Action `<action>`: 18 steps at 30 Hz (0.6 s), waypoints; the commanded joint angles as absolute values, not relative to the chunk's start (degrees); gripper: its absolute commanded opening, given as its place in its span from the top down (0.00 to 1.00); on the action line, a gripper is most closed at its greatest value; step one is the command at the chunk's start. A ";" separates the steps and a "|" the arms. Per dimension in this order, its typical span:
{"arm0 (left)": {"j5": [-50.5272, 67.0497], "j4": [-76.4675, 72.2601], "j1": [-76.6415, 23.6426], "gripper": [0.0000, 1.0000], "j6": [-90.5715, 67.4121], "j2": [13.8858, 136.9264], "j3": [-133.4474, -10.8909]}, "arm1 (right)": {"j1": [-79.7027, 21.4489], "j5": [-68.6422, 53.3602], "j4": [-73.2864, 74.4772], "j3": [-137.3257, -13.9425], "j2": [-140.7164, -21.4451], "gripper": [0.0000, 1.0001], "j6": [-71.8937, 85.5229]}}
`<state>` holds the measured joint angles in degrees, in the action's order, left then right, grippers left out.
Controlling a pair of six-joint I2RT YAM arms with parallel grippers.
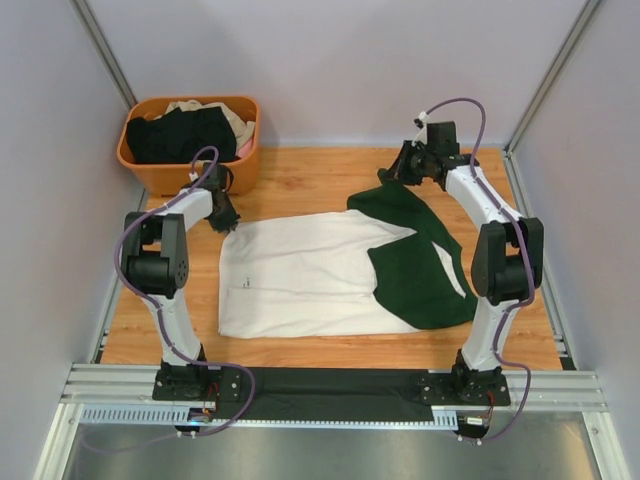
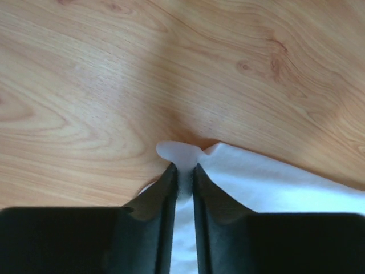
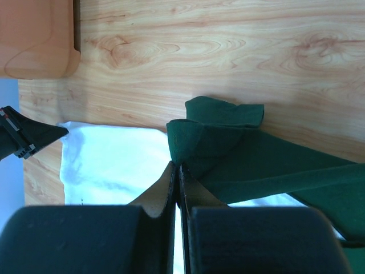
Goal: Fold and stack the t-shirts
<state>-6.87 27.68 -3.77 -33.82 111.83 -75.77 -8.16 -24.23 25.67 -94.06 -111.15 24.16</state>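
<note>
Jaws both pinch flat white t-shirt (image 1: 300,275) w/ dark green sleeves: L white corner, R sleeve.

Bright even light, soft shadows

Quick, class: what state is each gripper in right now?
Left gripper: closed on the shirt, at its white corner.
Right gripper: closed on its green sleeve.

I work in what looks like a robotics lab cell — plain pale walls (image 1: 330,60) and slanted metal posts (image 1: 104,50) box in a wooden counter (image 1: 320,180), and the cabled left arm (image 1: 160,255) and right arm (image 1: 505,260) stand bolted to an aluminium rail (image 1: 110,385) along its near edge.
</note>
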 commanded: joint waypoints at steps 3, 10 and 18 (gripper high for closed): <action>-4.57 29.62 -4.13 0.96 -33.66 111.89 -77.52 | -7.82 -26.02 22.94 -93.78 -106.53 1.00 23.73; -4.22 30.06 -4.31 1.00 -31.82 102.06 -75.68 | -4.49 -24.17 19.79 -82.92 -95.74 1.00 23.73; -5.18 27.16 -4.31 1.00 -30.94 93.61 -66.99 | -0.53 -20.40 14.07 -64.53 -80.08 1.00 25.49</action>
<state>-4.56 28.77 -4.14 -32.36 96.27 -70.39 -0.99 -22.94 18.85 -68.73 -84.86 24.64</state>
